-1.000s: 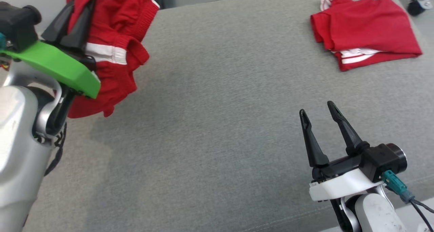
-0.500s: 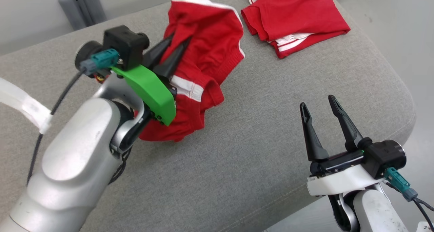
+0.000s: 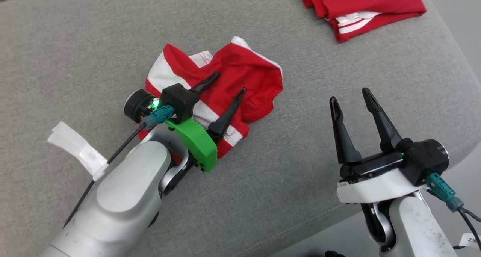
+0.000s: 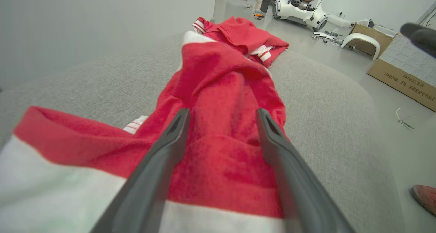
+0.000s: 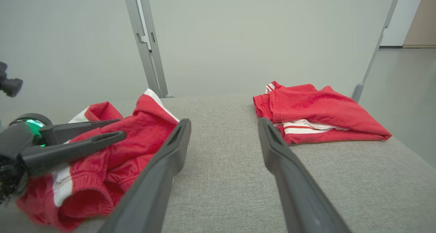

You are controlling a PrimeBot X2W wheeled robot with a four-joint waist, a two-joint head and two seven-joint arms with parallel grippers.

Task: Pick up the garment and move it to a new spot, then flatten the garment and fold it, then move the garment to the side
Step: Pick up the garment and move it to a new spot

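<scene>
While the flattening is not yet beginning, the crumpled red garment [image 3: 248, 67] is lying in a loose heap on the grey cushion [image 3: 300, 163], well apart from the folded red garment [image 3: 370, 1] — nearer the robot than that pile and toward the robot's left of it. This spacing is probably leaving bare cushion for spreading the cloth without disturbing the finished pile.

The left gripper [image 3: 231, 81] is hovering low over the side of the heap farthest from the folded red garment. Its two fingers are standing wide apart; a ridge of cloth is rising between them, yet nothing is being pinched, so the heap is resting under its own weight.

The right gripper [image 3: 348, 94] is waiting nearer the robot than the folded red garment, fingers likewise spread wide and holding nothing. It is pointing at the bare strip between pile and heap — seemingly staying ready to take a second edge.

White stripes and hems are bunching over one another, so flattening and folding appear to be remaining.
</scene>
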